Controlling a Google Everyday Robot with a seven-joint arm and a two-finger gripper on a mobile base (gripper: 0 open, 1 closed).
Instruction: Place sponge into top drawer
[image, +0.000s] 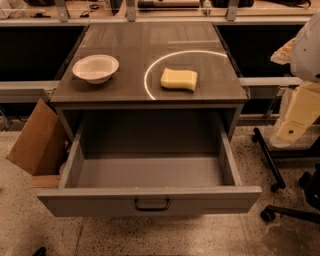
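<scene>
The pale yellow sponge (179, 79) lies flat on the grey cabinet top (125, 45), right of centre, inside a bright ring of light. The top drawer (150, 199) is pulled wide open below it and its grey floor is bare. A small dark pull handle (151, 204) sits at the centre of its front panel. The gripper is in view. A white part of my arm (306, 45) and the pale gripper fingers below it (296, 114) show at the right edge, well right of the sponge and apart from it.
A round white bowl (95, 67) stands on the cabinet top to the left of the sponge. A brown cardboard box (35, 140) leans against the cabinet's left side. Black chair legs with castors (272, 187) stand on the floor at the right.
</scene>
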